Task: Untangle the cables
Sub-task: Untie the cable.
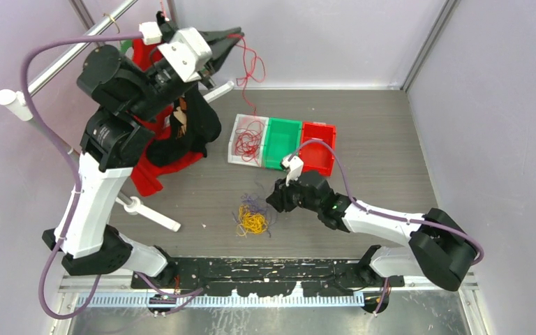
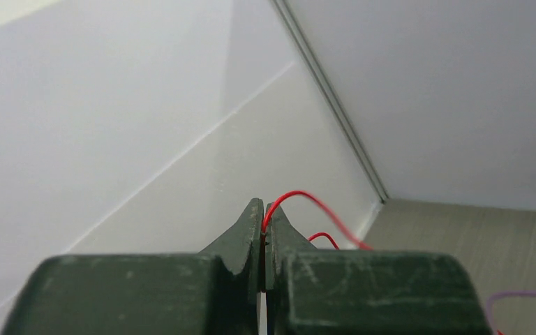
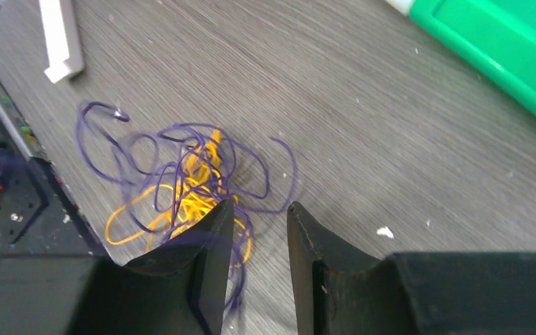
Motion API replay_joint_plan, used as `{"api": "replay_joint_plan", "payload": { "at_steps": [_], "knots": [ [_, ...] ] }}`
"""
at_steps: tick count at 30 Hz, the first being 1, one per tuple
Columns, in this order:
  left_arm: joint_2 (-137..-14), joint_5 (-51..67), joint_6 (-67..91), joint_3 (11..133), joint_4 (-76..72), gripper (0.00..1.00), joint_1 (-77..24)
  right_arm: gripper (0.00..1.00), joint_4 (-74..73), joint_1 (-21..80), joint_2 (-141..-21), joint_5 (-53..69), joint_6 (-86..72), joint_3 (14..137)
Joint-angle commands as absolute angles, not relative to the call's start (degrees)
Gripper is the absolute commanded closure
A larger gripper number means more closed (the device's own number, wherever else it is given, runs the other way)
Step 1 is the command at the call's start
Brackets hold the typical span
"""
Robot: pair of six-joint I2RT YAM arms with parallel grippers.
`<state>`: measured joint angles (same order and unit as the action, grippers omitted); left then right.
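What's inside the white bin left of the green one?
A loose coil of red cables lies in the white bin; one strand runs up toward the left tool. The floor beneath the coil is covered, so anything under it cannot be seen.

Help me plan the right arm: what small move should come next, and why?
Probably lower the right gripper and close on a purple strand: its jaws stand apart just above the purple-and-yellow tangle, holding nothing, while the left gripper is shut on a red cable.
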<state>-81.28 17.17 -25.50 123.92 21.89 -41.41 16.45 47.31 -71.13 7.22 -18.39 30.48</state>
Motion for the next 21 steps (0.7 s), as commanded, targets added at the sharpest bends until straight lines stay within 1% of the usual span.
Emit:
{"api": "replay_joint_plan", "payload": {
  "at_steps": [1, 4, 6, 8, 9, 10, 13, 15, 18, 21],
  "knots": [
    [-81.35, 11.46, -25.75, 128.58, 12.39, 1.00, -41.58, 0.61, 17.51, 47.97, -71.09, 2.82, -19.85, 28.88],
    [-81.07, 7.87, -27.32, 128.16, 8.64, 1.00, -41.64, 0.70, 17.49, 48.37, -70.47, 1.85, -20.79, 27.28],
    [-80.80, 5.30, -28.57, 127.49, 5.59, 1.00, -41.64, 0.78, 17.54, 48.51, -70.12, 0.87, -21.35, 26.27],
    [-80.75, 4.22, -29.42, 127.08, 4.28, 1.00, -41.60, 0.79, 17.74, 48.58, -69.68, 1.04, -22.16, 25.32],
    [-80.69, 4.60, -29.53, 127.06, 5.13, 1.00, -41.65, 0.77, 18.36, 48.71, -69.38, 1.69, -22.34, 24.82],
    [-80.48, 5.19, -29.38, 126.54, 6.72, 1.00, -41.60, 0.73, 18.71, 48.95, -68.73, 1.78, -22.59, 24.45],
    [-78.67, 6.82, -28.64, 121.44, 8.98, 1.00, -41.62, 0.53, 17.78, 49.34, -65.87, 0.86, -23.20, 24.49],
    [-77.34, 7.04, -28.67, 116.86, 9.69, 1.00, -41.61, 0.43, 16.35, 49.39, -63.11, -0.71, -23.62, 24.86],
    [-75.65, 5.84, -28.96, 110.02, 8.55, 1.00, -41.62, 0.38, 11.21, 49.35, -58.71, -2.66, -23.64, 26.83],
    [-74.46, 4.16, -28.02, 104.20, 7.26, 1.00, -41.62, 0.36, 6.09, 49.39, -55.11, -4.54, -23.89, 28.74]
  ]
}}
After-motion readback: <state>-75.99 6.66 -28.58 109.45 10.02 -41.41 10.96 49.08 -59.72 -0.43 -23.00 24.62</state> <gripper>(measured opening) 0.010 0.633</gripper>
